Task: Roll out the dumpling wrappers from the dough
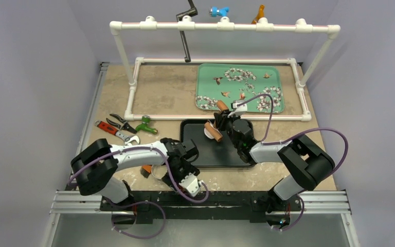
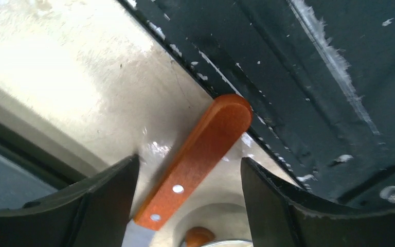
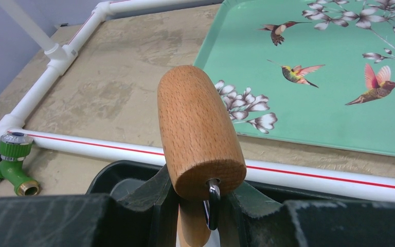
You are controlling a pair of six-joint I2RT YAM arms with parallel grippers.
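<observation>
Enclosing mottled beige table (image 1: 169,95), pale lavender walls (image 1: 31,62)

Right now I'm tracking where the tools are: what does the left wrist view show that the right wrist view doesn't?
Only the left wrist view: an orange-brown riveted handle lying on the table between the fingers of the open left gripper, not gripped. Only the right wrist view: the right gripper shut on the wooden roller, the green hummingbird tray and the white pipe frame. Both: the beige tabletop.
</observation>
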